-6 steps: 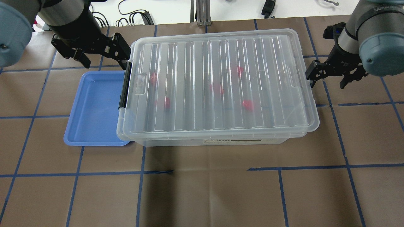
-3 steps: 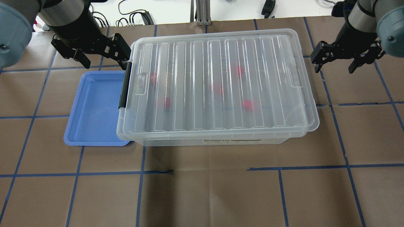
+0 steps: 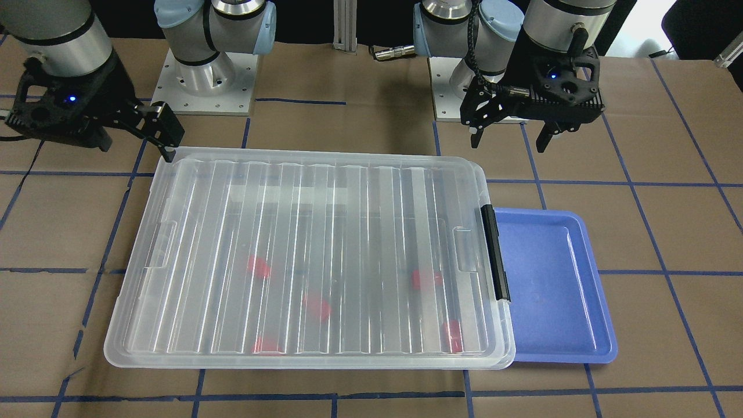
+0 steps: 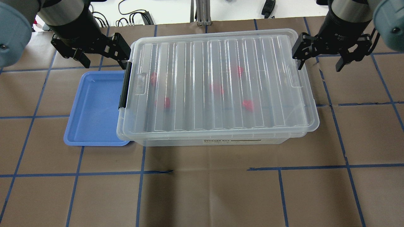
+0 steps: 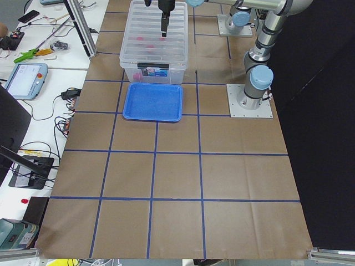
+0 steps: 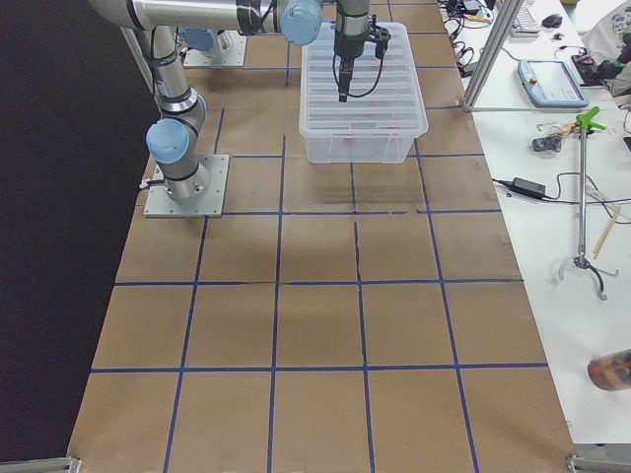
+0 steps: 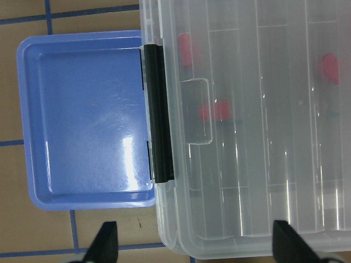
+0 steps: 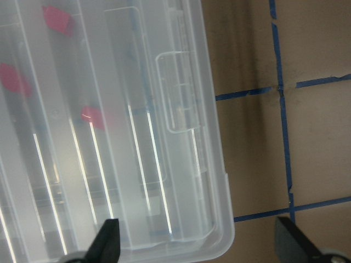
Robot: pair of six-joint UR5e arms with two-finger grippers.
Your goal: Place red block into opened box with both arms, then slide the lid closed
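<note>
The clear box (image 4: 221, 141) stands mid-table with the ribbed lid (image 4: 214, 85) lying flat over it, its edge jutting slightly past the right end. Several red blocks show through the lid, one being the red block (image 4: 248, 105) and another the red block (image 3: 259, 267). My left gripper (image 4: 101, 52) hovers open at the box's back-left corner, beside the black latch (image 4: 125, 85). My right gripper (image 4: 322, 56) hovers open at the back-right corner, straddling the lid's edge. Neither holds anything, as the left wrist view of the left gripper (image 7: 197, 246) and the right wrist view of the right gripper (image 8: 200, 246) confirm.
A blue tray (image 4: 94, 110) with nothing in it lies against the box's left end, partly under the latch. Brown paper with blue tape lines (image 4: 208, 171) covers the table. Cables and a metal post (image 4: 202, 12) sit behind the box.
My right gripper has moved back and leftward, from beside the box's right end to its back-right corner. The left gripper, box, lid and blocks have not moved.
</note>
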